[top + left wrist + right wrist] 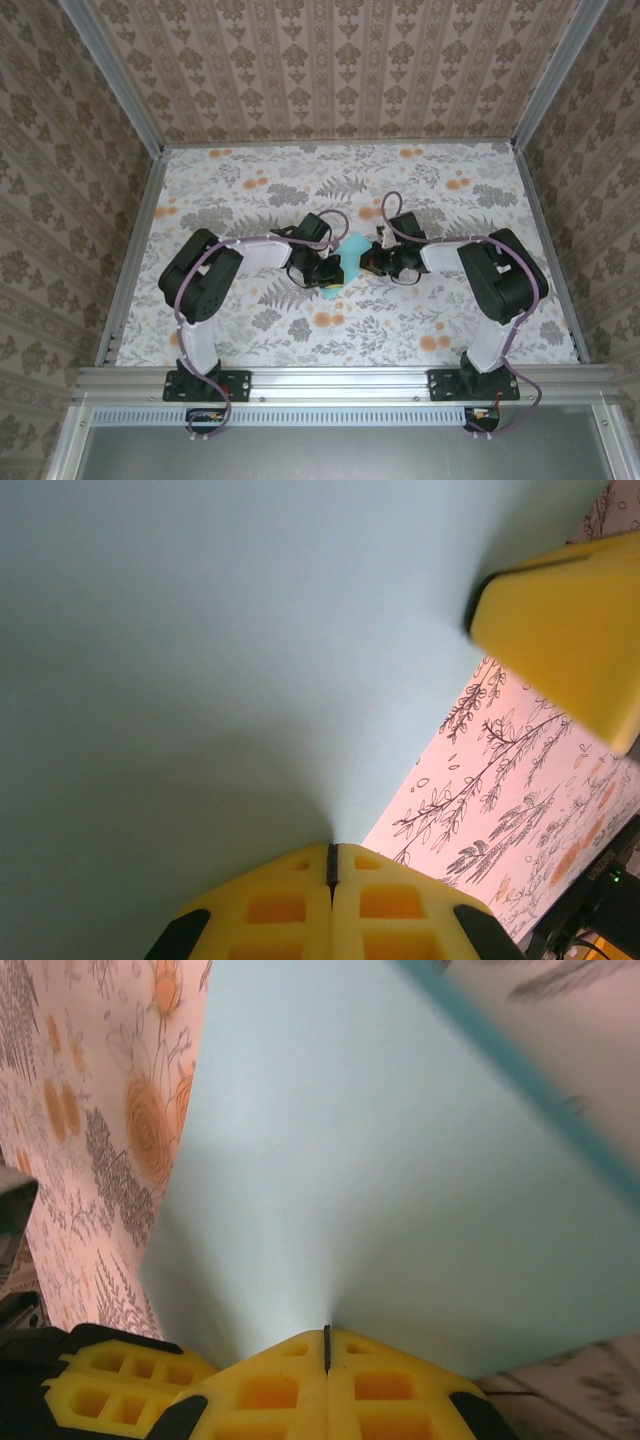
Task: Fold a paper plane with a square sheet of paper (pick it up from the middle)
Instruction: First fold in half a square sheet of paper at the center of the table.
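Orange and grey-green flowers run all over the pale cloth [400, 330] on the table, which is boxed in by walls [330, 60] of brown damask-patterned paper, with aluminium rails [340, 380] along the near edge and up the corners. Near the middle of that cloth the two black arms [215, 275] reach inward toward each other, and the thin light-teal square sheet of paper [352, 247] sits between their tips. The left gripper [332, 865] has its yellow padded fingers clenched on one edge of the sheet, and the right gripper [326, 1345] pinches the opposite side the same way.
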Robot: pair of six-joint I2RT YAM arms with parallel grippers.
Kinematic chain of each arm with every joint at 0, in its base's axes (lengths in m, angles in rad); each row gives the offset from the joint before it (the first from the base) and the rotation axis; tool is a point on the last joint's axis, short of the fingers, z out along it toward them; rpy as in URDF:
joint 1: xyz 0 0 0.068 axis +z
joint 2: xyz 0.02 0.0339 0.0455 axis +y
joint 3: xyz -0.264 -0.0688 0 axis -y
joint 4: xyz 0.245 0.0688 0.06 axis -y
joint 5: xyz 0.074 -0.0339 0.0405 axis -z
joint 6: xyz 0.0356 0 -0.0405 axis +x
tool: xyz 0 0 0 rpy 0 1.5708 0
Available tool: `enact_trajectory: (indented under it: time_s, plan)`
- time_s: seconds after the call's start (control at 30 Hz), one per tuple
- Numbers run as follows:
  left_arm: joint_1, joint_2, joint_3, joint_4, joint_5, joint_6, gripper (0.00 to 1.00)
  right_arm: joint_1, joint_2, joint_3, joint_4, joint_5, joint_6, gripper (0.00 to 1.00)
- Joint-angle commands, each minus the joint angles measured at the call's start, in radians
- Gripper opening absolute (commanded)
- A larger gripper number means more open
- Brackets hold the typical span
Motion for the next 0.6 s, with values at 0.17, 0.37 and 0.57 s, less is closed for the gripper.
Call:
enact_trajectory:
  time_s: [0.17, 0.37, 0.57]
  plan:
    - [-0.008, 0.055, -0.053, -0.155, -0.06, -0.021, 0.0, -0.109, 0.049, 0.049, -0.054, 0.144, -0.076, 0.0]
    - [-0.007, 0.053, -0.054, -0.156, -0.063, -0.015, 0.0, -0.144, 0.055, 0.083, -0.064, 0.141, -0.084, 0.0]
    - [0.005, 0.057, 0.002, -0.219, -0.088, 0.117, 0.0, -0.142, -0.064, 0.068, -0.078, 0.132, -0.069, 0.0]
